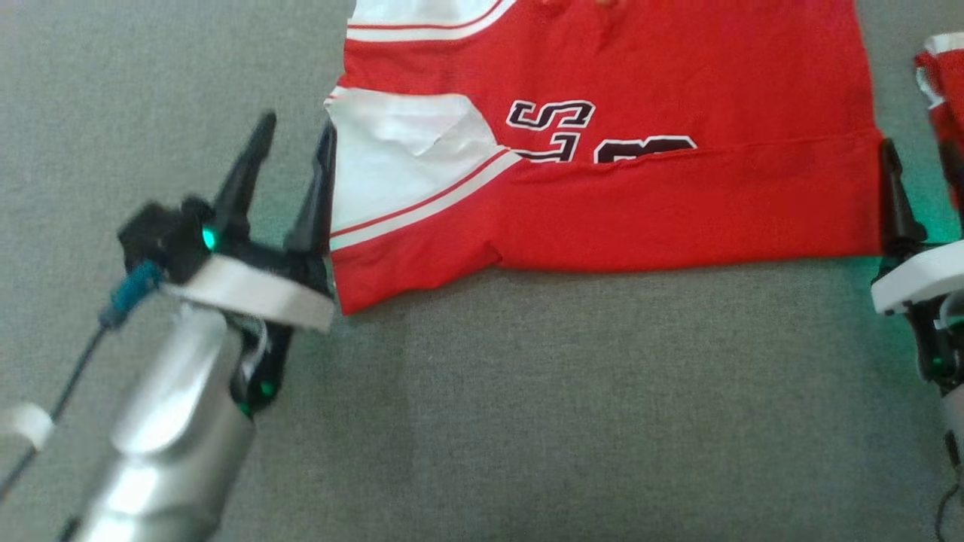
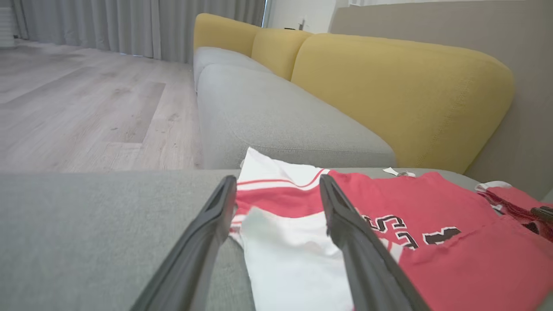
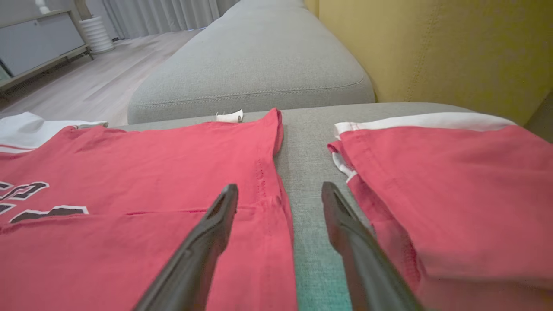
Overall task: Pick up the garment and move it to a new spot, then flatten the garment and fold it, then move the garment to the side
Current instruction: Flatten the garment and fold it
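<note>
Left gripper (image 1: pixel 297 128): the fingers are spread, with nothing clasped. It is set at the garment's left edge, and the inner finger is just beside the white panel. From the left wrist view, a corner of that panel is seen lying below, between the two fingers.
Right gripper (image 1: pixel 922 169): the fingers are parted and nothing is held. It is placed at the garment's right edge. From the right wrist view, one finger is seen over the red hem and the other over the grey strip next to it.
Garment (image 1: pixel 678 75): a red jersey with a white side panel, white stripes and dark lettering. It is laid flat on the seat cushion, and its near part is folded up over the bottom of the lettering.
White tag (image 3: pixel 230 115): seen at the garment's far edge.
Second red garment (image 1: pixel 941 83): laid just to the right, parted from the first by a narrow strip of cushion.
Seat cushion (image 1: pixel 527 414): grey fabric, by which both garments are borne.
Yellow back cushions (image 2: pixel 402 90): set behind the seat.
Wood floor (image 2: pixel 86 108): seen beyond the sofa.
Curtains (image 2: pixel 129 21): hung at the far end of the floor.
</note>
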